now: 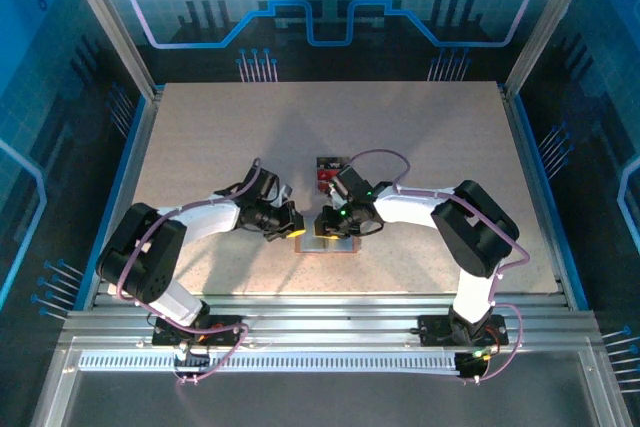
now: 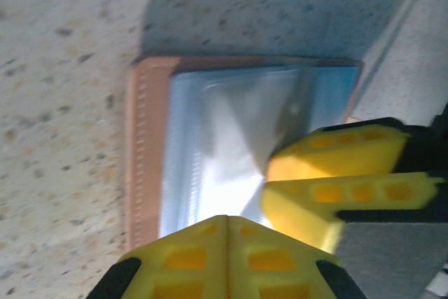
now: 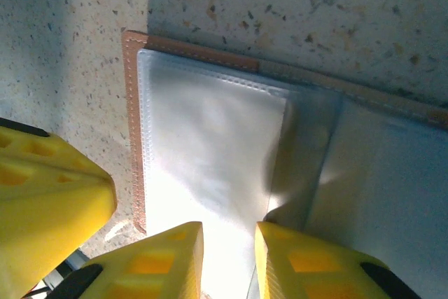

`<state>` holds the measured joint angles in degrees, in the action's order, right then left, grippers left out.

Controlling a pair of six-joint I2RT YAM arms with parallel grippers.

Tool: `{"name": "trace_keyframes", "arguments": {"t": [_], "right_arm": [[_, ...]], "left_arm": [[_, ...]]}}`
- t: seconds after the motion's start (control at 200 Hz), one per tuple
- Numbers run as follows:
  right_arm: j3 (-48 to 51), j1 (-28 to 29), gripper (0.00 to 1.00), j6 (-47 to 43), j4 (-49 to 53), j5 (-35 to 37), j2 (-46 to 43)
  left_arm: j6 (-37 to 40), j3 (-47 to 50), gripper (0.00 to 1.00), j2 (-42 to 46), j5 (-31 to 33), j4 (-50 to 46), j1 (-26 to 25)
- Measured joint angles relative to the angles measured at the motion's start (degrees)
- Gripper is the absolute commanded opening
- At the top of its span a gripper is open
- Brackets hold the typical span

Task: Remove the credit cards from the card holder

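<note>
Left gripper [image 2: 227, 225], shut and empty, sits at the edge of the open wallet [image 2: 150, 173] in the middle of the worktop's [image 1: 200, 147] near half, while the right gripper [image 3: 229, 232] pinches its clear sleeve [image 3: 210, 145], so a pull could drag the whole wallet along.

We have two arms, the left arm [image 1: 200, 215] and the right arm [image 1: 420, 205], with white shells, black joints and black bases [image 1: 205, 330]. A purple-grey cable [image 1: 381, 152] loops along each. A green light [image 1: 343, 213] glows at the right wrist. Our left hand [image 2: 227, 223] and right hand [image 3: 229, 239] carry yellow fingers [image 2: 189, 260] with shallow rectangular pockets.
</note>
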<state>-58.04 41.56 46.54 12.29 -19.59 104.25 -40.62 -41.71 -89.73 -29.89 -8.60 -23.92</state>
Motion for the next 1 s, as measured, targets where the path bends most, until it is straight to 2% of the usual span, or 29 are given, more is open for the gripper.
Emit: {"name": "trace_keyframes", "arguments": {"t": [0.565,1.0], "right_arm": [[0.4,0.1,0.25,1.7,-2.6,-2.2,-0.4],[-2.0,0.8,0.25,2.3,-3.9,-4.2,3.5]], "left_arm": [[0.6,0.0,0.02,-2.3,1.8,-1.6,-0.2],[1.0,0.6,0.01,-2.5,2.3,-1.7,-0.3]]}}
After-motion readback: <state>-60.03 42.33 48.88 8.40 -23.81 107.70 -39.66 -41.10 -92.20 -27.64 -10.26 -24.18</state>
